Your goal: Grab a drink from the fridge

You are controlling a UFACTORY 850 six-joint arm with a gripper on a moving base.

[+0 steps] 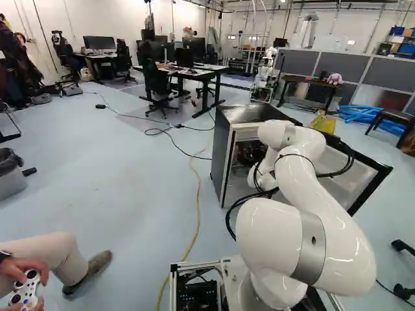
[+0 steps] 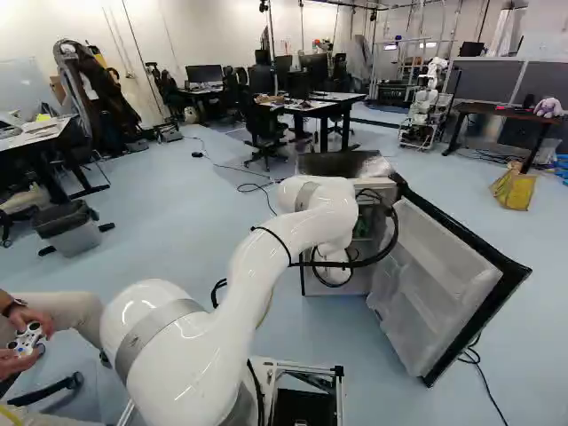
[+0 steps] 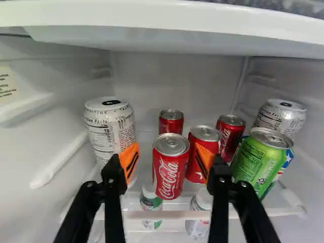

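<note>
The fridge (image 1: 224, 152) stands ahead of my arm with its door (image 2: 444, 293) swung open. In the base views the gripper's fingers are hidden at the fridge's interior. In the wrist view, my gripper (image 3: 167, 161) is open, one orange pad on each side of a red cola can (image 3: 170, 172), with gaps beside it. Other red cans (image 3: 202, 135) stand behind and beside that one. A green can (image 3: 260, 159) and a silver-white can (image 3: 279, 117) are beyond one finger; a large white can (image 3: 109, 129) is beyond the other.
A white shelf edge (image 3: 172, 214) runs below the cans, with bottles (image 3: 151, 200) on a lower level. An upper panel (image 3: 167, 38) overhangs them. In the left base view a person's leg (image 1: 55, 256) and hands with a controller are at the left. Another robot (image 1: 264, 78) stands far off.
</note>
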